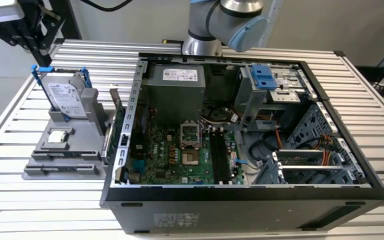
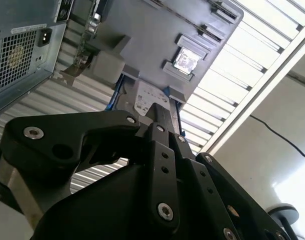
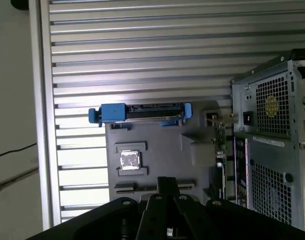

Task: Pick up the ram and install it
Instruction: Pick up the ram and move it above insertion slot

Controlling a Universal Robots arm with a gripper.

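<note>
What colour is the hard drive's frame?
Blue; the hard drive frame shows best in the first wrist view.

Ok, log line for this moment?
gripper: shut, empty, over gray fixture | ram: in fixture beside case, not gripped | motherboard slots: no ram seated

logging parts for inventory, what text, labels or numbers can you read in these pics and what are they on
No text can be quoted; all the print is too small or blurred to read.
Hard drive: print on its white label, unreadable.
Power supply: print on its white top sticker, unreadable.
Computer case: faint print on its black near wall, unreadable.
</note>
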